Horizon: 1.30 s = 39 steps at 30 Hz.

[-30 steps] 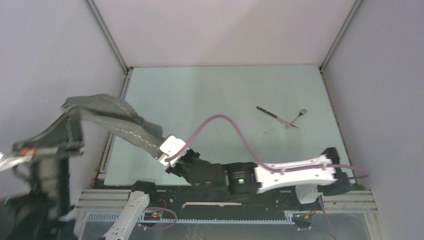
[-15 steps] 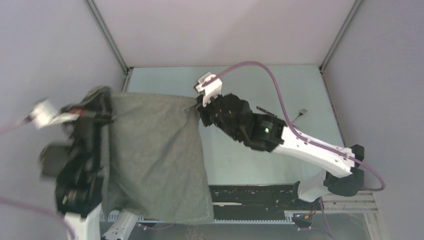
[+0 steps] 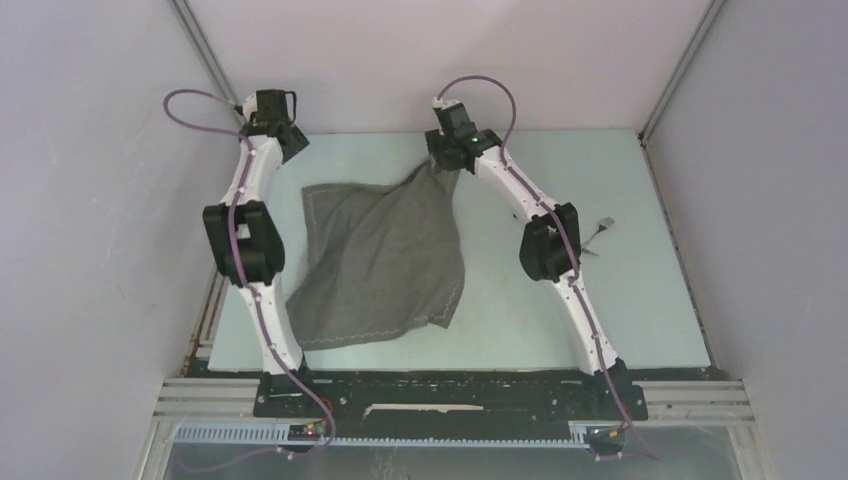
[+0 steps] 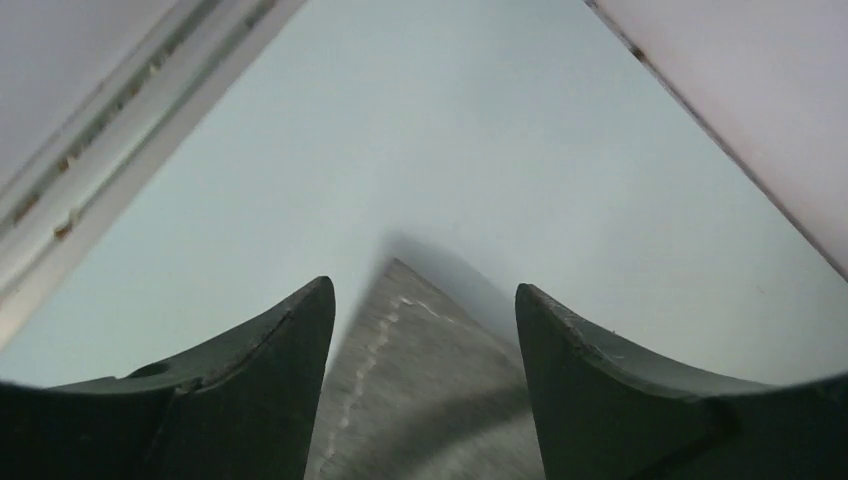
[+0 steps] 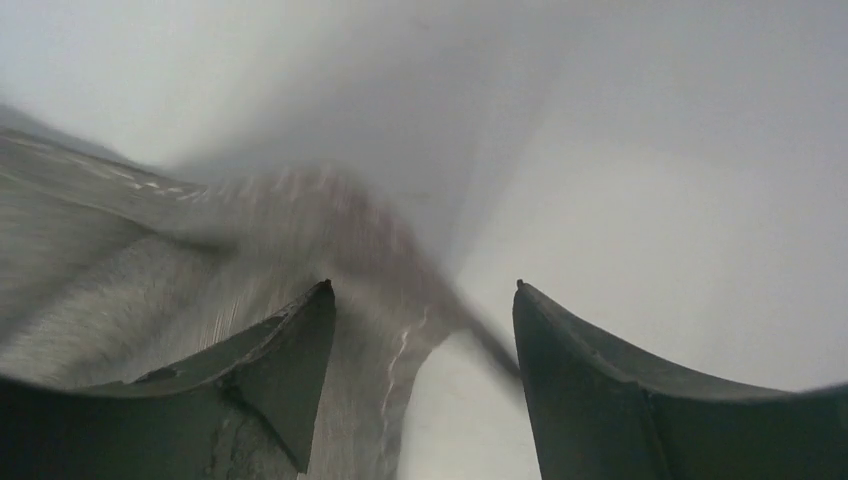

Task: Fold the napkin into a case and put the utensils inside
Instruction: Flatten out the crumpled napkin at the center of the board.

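The grey napkin [image 3: 380, 255] lies spread and rumpled on the table's left middle. Its far right corner is still lifted toward my right gripper [image 3: 445, 160]. In the right wrist view the blurred napkin [image 5: 250, 260] crosses between the jaws of the open right gripper [image 5: 421, 283], which stand well apart. My left gripper [image 3: 287, 140] hangs at the far left, also open. A stitched napkin corner [image 4: 420, 380] lies below the left gripper [image 4: 422, 285], ungripped. Of the utensils, the fork [image 3: 603, 228] shows right of the right arm. That arm hides most of the knife.
Pale enclosure walls with metal corner posts [image 3: 215, 80] close in the teal table [image 3: 620, 310] at the back and sides. Both arms stretch far out toward the back wall. The right arm's elbow [image 3: 548, 245] hangs over the utensils' spot.
Both arms swung the napkin from the near left out over the table to the far side. Both grippers went from shut to open, and the cloth has dropped onto the table.
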Each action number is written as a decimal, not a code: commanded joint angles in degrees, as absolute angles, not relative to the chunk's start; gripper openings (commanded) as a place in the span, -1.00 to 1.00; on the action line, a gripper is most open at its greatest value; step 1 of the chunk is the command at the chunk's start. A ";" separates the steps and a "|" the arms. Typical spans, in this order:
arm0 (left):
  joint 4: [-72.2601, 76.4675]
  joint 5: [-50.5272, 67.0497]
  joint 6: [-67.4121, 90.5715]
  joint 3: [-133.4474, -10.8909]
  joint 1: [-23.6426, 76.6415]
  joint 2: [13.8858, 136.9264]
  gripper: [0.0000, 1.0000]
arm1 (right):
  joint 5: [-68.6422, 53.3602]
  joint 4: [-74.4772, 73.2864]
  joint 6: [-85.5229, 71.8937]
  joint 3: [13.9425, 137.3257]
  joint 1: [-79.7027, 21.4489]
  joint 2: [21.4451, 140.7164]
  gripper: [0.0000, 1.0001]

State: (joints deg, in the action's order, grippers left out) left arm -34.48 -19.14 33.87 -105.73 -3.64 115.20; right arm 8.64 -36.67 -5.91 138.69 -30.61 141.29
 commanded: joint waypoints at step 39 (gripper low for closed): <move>-2.93 15.06 56.98 -88.21 -12.94 127.23 0.70 | -11.77 -11.80 -33.48 49.75 -48.76 86.87 0.99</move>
